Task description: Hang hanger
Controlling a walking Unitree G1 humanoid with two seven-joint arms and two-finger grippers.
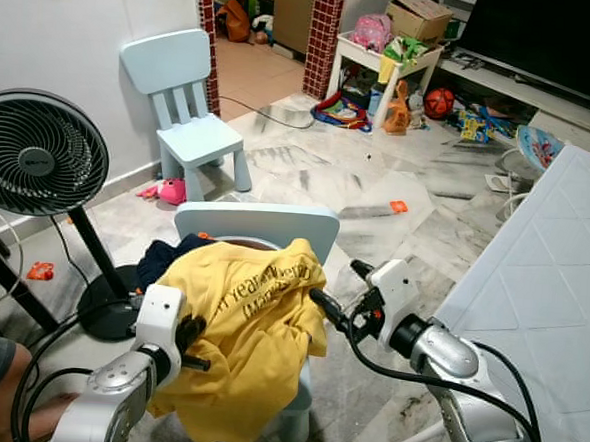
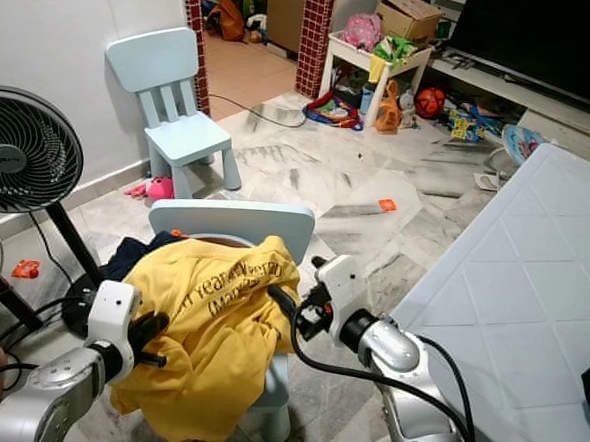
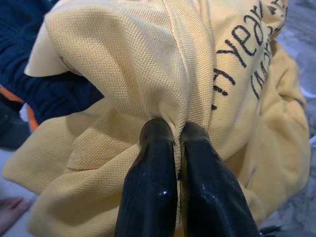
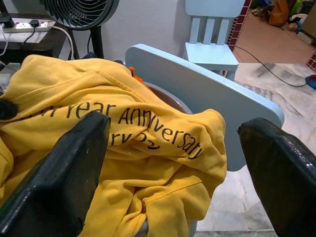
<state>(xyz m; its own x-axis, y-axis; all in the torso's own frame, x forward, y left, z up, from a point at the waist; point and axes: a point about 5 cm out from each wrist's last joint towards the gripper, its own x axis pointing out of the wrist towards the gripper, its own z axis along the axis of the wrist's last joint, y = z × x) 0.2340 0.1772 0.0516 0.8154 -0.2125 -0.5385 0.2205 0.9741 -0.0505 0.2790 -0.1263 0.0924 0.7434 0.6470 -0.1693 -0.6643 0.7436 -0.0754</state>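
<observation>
You have a yellow shirt point(image 1: 253, 329) draped over the seat and front of the near pale-blue chair point(image 1: 265, 222). It is soft, light knit cloth that will sag and bunch wherever you lift it. It won't slip much in the fingers, but a pinch on one fold will drag the rest in a lopsided heap, so you would do best to take it near the collar or a shoulder seam. No hanger can be made out anywhere around the chair, so the shirt is the thing you are really handling.

The shirt is bright yellow with black lettering across it, reading something like "year Anniversary", and it is crumpled into loose folds. A dark blue garment point(image 1: 168, 256) lies under it on the chair, toward the fan point(image 1: 39, 155).

Your left gripper point(image 3: 176, 140) sits at the shirt's edge on the fan side of the chair, its two fingers pinched tight on a ridge of yellow cloth. Your right gripper point(image 1: 322, 305) is at the opposite side of the chair, just beside the lettered fold, fingers spread wide and holding nothing.

A second pale-blue chair point(image 1: 187, 104) stands well behind, against the wall.
</observation>
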